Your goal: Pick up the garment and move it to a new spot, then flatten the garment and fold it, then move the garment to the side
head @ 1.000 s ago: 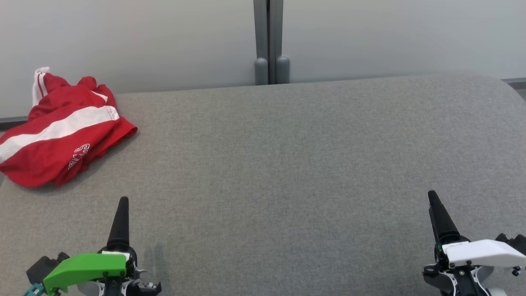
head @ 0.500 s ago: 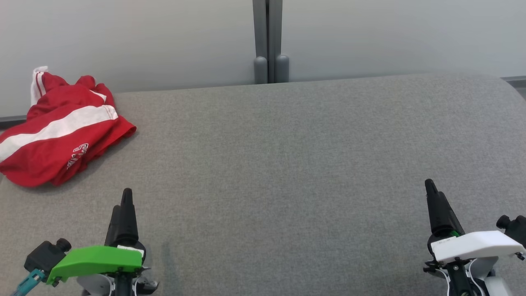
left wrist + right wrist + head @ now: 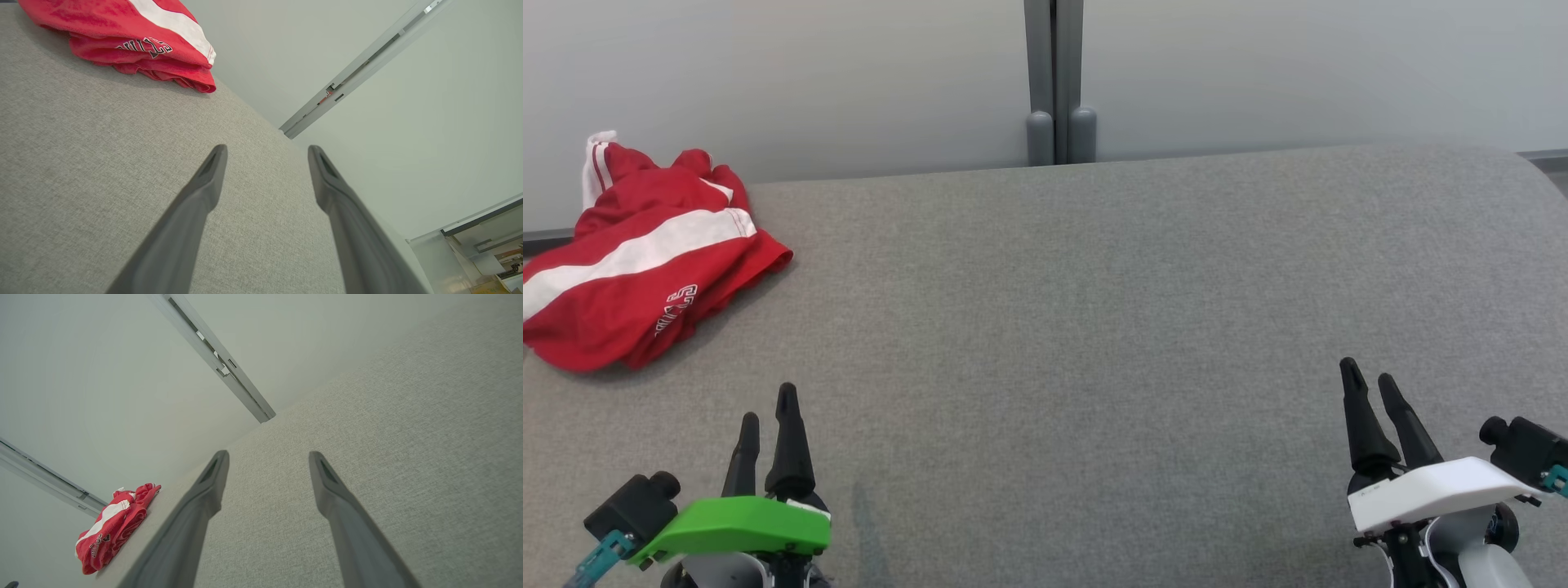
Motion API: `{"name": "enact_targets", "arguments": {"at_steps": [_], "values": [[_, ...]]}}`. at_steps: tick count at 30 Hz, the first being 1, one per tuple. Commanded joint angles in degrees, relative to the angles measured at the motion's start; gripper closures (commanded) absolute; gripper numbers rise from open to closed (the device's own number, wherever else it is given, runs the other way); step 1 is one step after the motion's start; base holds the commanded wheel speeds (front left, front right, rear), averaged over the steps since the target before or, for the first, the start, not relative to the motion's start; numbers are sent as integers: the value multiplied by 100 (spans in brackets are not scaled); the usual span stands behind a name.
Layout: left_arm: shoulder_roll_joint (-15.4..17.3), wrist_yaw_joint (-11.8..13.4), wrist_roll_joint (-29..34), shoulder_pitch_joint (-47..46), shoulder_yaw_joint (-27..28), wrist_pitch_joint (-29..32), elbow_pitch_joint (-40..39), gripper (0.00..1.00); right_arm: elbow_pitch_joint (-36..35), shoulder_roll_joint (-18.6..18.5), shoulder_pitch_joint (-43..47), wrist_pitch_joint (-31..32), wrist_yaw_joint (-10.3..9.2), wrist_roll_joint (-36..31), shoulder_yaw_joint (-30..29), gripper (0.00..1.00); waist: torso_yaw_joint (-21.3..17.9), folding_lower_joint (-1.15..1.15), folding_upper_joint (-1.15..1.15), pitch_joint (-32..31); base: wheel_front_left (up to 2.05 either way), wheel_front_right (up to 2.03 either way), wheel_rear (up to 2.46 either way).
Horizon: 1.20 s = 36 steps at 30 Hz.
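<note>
Garment (image 3: 645, 269): red with a white stripe, crumpled, lying at ten o'clock on the grey pad (image 3: 1094, 310), at its back edge near the wall (image 3: 849, 82). Left gripper (image 3: 768, 403): at seven o'clock, jaws spread wide, holding nothing, well apart from the garment. Right gripper (image 3: 1366, 371): at five o'clock, jaws likewise spread, empty. Both point toward twelve.

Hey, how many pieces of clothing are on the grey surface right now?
1: a crumpled red garment with white stripes, far left on the grey surface. Another could be bundled inside it.
</note>
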Motion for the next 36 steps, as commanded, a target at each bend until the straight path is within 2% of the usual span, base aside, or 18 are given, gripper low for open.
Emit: {"name": "enact_targets", "arguments": {"at_steps": [1,13,36], "values": [[45,11,238,8,-21,-61,-47,0,-60,-37,4,-76,2,-233,26,0,0,0,0,-1,0,0,0],[52,-13,892,75,-93,-252,91,0,14,-46,31,-266,2,-1225,112,0,7,0,0,10,0,0,0],[66,-38,1936,176,-243,-563,290,0,97,-58,105,-582,2,-2481,217,0,1,0,0,-34,0,0,0]]}}
